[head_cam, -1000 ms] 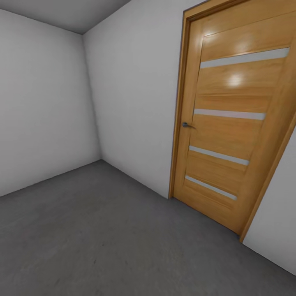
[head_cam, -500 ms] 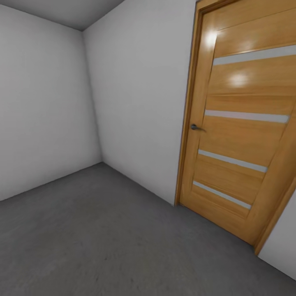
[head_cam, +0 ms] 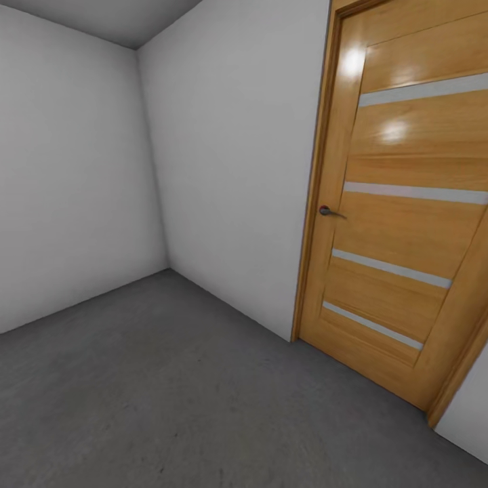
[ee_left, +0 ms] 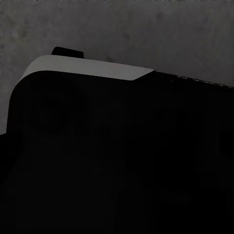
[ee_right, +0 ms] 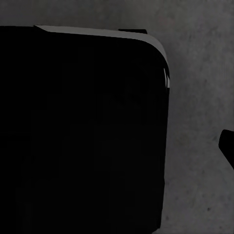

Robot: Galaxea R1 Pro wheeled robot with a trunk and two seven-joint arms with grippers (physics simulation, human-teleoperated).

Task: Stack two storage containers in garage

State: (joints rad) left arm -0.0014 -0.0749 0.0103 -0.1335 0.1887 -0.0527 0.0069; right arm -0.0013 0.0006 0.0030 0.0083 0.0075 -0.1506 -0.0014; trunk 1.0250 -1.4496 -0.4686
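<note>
The two storage containers are out of view, and so is the living room. The head view looks into a bare room with plain white-grey walls [head_cam: 230, 169] and a dark grey speckled concrete floor [head_cam: 169, 393]. In the left wrist view a dark, rounded part of the robot's body [ee_left: 117, 161] with a pale grey edge hangs over the same floor [ee_left: 146, 29]. The right wrist view has a like black body part [ee_right: 83, 131] above the grey floor [ee_right: 200, 122].
A shut honey-brown wooden door [head_cam: 400, 224] with pale horizontal strips and a dark lever handle [head_cam: 329, 211] stands in the right wall. The walls meet in a corner [head_cam: 166, 264] at the back left. Open floor stretches ahead and to the left.
The whole head view has shifted: the door and its handle have slid to the right in the picture, so the camera has turned or moved. Nothing in the room itself has moved.
</note>
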